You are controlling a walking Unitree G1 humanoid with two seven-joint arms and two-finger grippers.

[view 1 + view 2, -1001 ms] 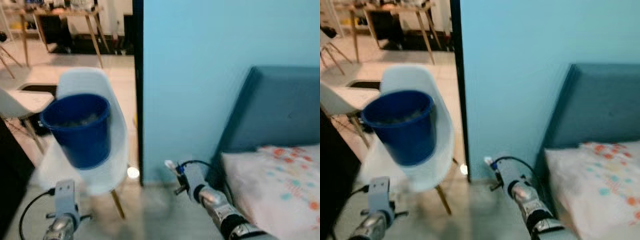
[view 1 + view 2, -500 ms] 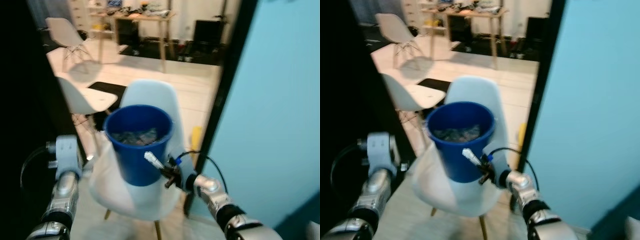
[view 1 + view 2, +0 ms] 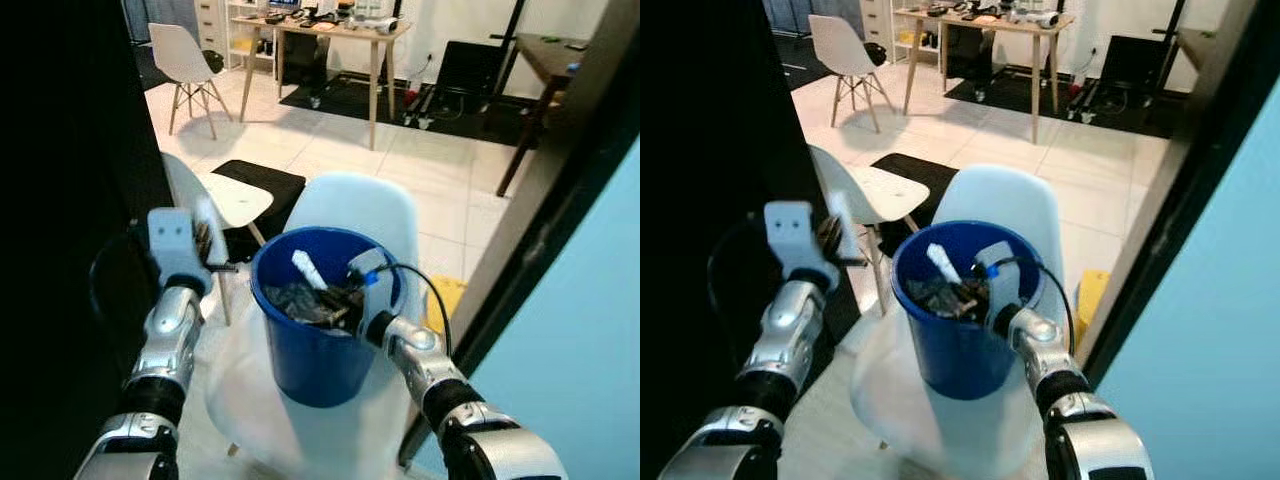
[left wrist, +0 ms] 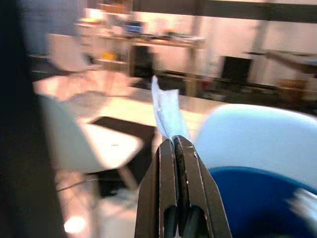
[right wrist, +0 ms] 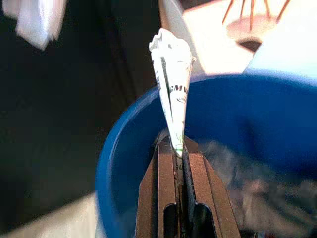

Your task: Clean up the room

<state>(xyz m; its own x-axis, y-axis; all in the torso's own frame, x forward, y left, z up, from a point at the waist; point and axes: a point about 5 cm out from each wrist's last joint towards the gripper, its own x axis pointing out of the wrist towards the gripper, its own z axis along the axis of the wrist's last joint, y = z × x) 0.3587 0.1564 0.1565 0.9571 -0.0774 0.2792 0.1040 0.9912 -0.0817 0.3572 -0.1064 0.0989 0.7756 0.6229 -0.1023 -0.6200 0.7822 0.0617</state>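
A: Where is the right hand [image 3: 335,300]?

B: Over the mouth of the blue bucket [image 3: 310,365], which stands on the white chair [image 3: 345,205]. Its fingers are clamped on a folded paper wrapper [image 5: 172,84]; the wrapper's long axis runs on from the fingertips, widening toward its far end, tilted up over the rubbish in the bucket.

A: And the left hand [image 4: 174,141]?

B: Raised beside the bucket, apart from it, fingers pressed together on a pale scrap [image 4: 166,114] that stands upright from the tips

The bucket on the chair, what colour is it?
The bucket is dark blue, clearest in the left eye view.
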